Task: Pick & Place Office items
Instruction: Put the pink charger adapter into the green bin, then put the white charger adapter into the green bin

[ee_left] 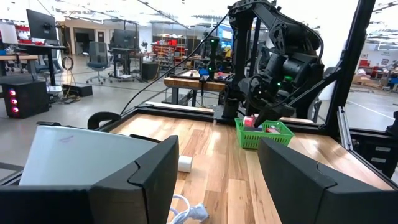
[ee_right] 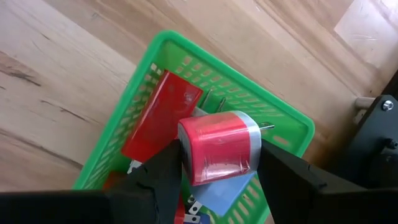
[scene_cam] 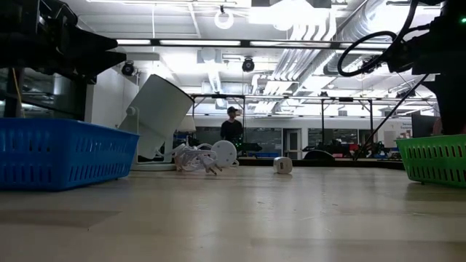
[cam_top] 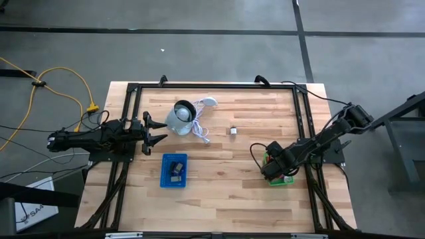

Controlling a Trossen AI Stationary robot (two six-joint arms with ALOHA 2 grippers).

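Right gripper [ee_right: 214, 163] is over the green basket [cam_top: 279, 179] at the right of the high view, fingers clamped on a red charger block [ee_right: 219, 147]. Left gripper [cam_top: 156, 130] waits at mid-left, fingers spread, nothing held. Blue basket [cam_top: 174, 170] holds what's probably a dark clip.

Two dark jointed arms w/ black cables; right arm [ee_left: 280, 56] shows green LEDs.

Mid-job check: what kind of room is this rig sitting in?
Probably a robotics lab or open workshop: exposed ceiling ducts overhead, rows of workbenches with office chairs and monitors, and a person standing in the background.
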